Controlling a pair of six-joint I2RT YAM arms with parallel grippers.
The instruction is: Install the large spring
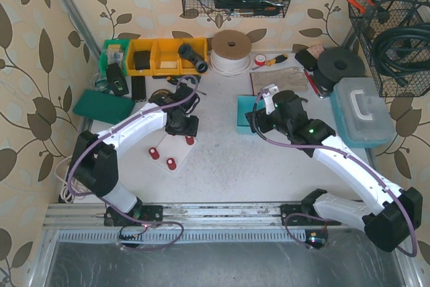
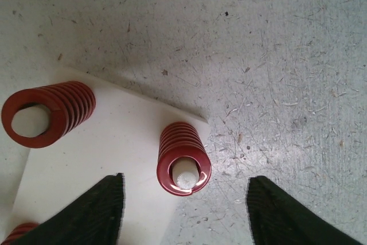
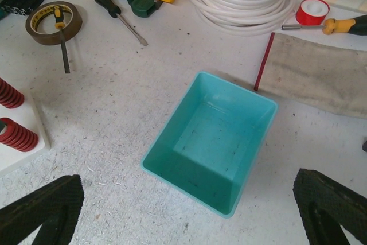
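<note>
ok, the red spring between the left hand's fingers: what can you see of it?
The red coil spring looks like painted metal, closely wound, with its coils intact. It stands on end near a corner of the white flat base plate, slipped over a white peg that shows through its top opening. The left hand is open around it, with the black fingers on either side and clear gaps, so nothing grips it. Only the plate and the peg appear to touch it. A second red spring stands apart on the same plate.

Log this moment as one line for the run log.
left fingers: open, astride spring on peg, not touching | right fingers: open, by empty bin
</note>
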